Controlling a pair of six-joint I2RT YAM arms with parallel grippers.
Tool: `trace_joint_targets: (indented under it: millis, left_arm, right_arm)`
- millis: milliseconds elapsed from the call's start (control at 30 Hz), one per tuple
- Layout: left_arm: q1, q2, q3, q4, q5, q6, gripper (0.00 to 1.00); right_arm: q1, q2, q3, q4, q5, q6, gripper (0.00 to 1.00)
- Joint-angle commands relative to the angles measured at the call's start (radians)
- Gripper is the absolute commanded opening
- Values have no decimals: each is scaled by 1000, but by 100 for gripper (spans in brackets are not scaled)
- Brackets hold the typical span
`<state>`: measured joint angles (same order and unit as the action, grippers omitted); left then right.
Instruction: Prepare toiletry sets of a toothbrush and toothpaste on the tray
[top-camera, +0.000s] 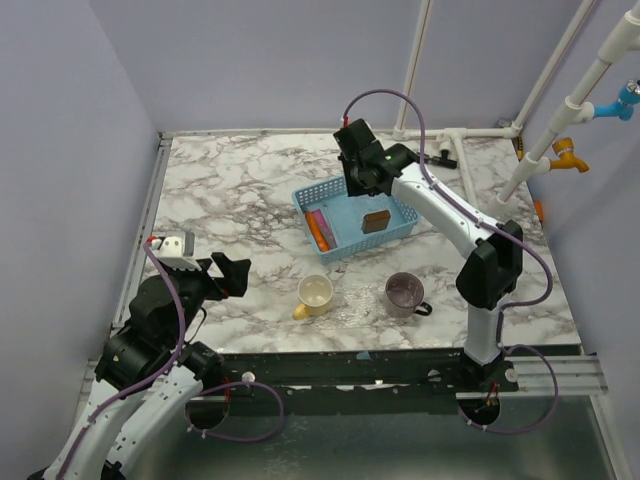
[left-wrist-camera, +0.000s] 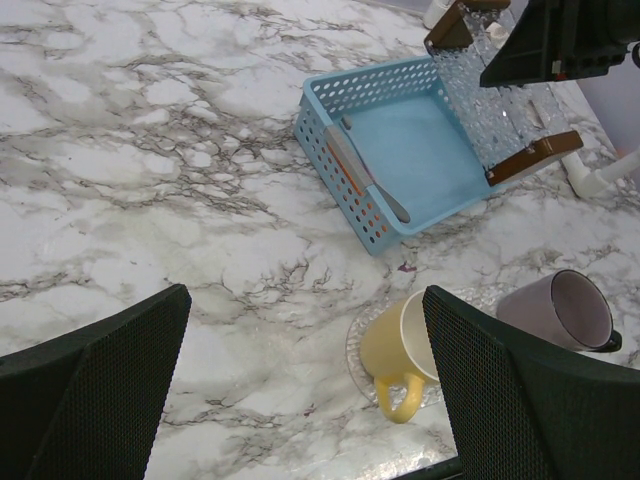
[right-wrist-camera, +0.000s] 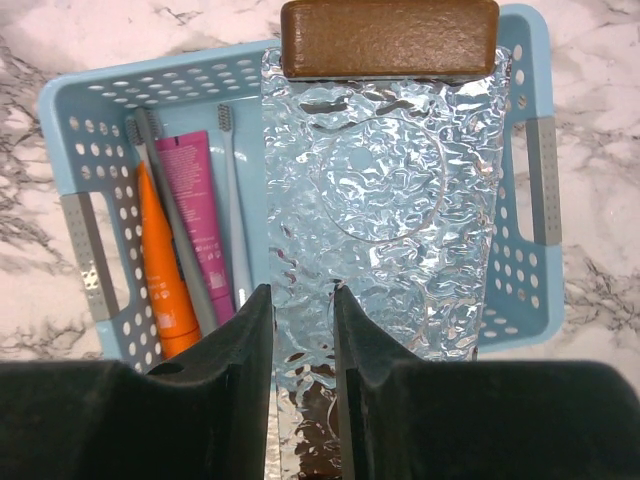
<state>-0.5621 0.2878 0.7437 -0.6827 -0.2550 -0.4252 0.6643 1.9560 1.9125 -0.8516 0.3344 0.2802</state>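
My right gripper (right-wrist-camera: 303, 292) is shut on the near end of a clear, rippled glass tray (right-wrist-camera: 380, 200) with brown wooden end pieces. It holds the tray tilted over the blue basket (right-wrist-camera: 90, 250). In the top view only the tray's far brown end (top-camera: 376, 221) shows clearly, below my right gripper (top-camera: 365, 185). Along the basket's left side lie an orange toothpaste tube (right-wrist-camera: 165, 270), a pink toothpaste tube (right-wrist-camera: 195, 200), a grey toothbrush (right-wrist-camera: 175, 230) and a pale blue toothbrush (right-wrist-camera: 235, 200). My left gripper (top-camera: 232, 275) hangs open over the table's front left, holding nothing.
A yellow mug (top-camera: 315, 293) stands on a clear round disc in front of the basket, with a purple mug (top-camera: 404, 292) to its right. White pipes (top-camera: 560, 110) with coloured taps rise at the back right. Walls close in the left and back edges.
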Motion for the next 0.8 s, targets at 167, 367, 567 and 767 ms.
trace_joint_targets:
  millis: [167, 367, 567, 767]
  left_arm:
    - [6, -19, -1, 4, 2, 3, 99]
    - [6, -35, -1, 1, 2, -1, 99]
    - [6, -54, -3, 2, 12, -4, 99]
    - [5, -68, -6, 3, 25, -6, 99]
  right_arm:
    - [95, -162, -23, -109, 100, 174, 1]
    - [197, -227, -82, -171, 191, 300, 0]
    - [316, -288, -159, -237, 269, 441, 1]
    - [433, -324, -241, -301, 311, 595, 1]
